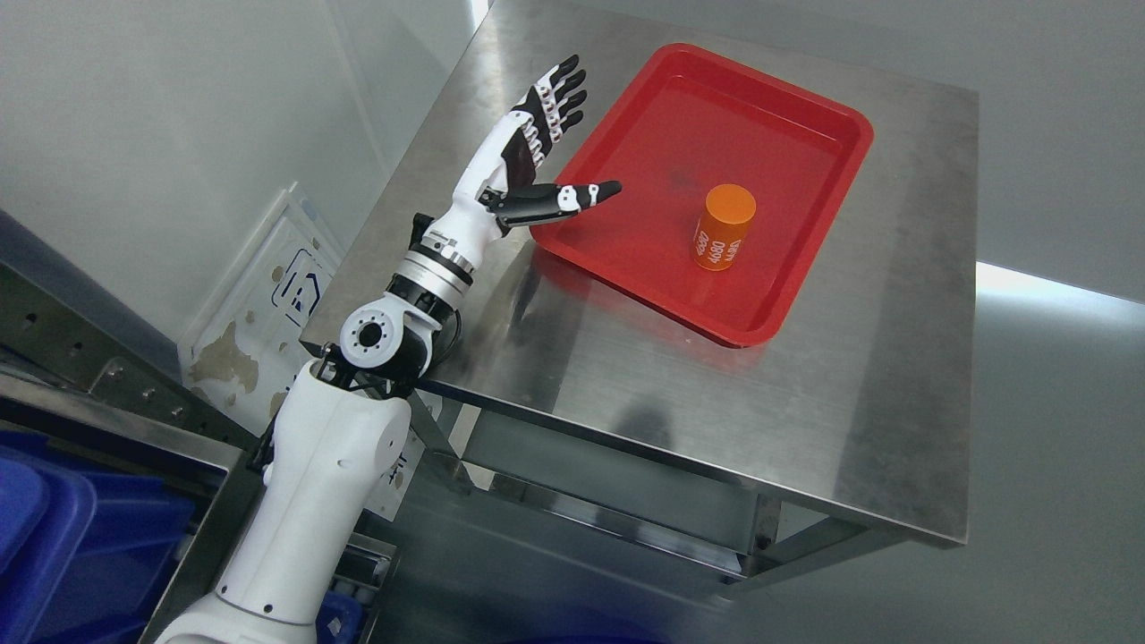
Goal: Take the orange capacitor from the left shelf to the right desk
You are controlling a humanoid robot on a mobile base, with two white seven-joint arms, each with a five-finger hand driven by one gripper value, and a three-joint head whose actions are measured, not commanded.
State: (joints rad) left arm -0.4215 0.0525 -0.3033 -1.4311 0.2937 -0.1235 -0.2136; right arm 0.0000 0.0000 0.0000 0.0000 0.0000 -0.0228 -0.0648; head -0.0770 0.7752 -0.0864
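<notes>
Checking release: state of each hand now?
Left hand: open, holding nothing; orange cylindrical capacitor stands upright in the red plastic tray.
Right hand: not in view.

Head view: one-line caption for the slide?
Left hand open beside the red tray, orange capacitor standing upright inside on the steel desk.

Counter: brushed metal with dull reflections; tray: glossy red plastic; capacitor: smooth matt orange (printed side); left hand: smooth white-black plastic.

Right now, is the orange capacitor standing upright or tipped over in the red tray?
Upright. The orange capacitor stands on its end on the red tray floor, flat round top facing up, apart from the left hand.
</notes>
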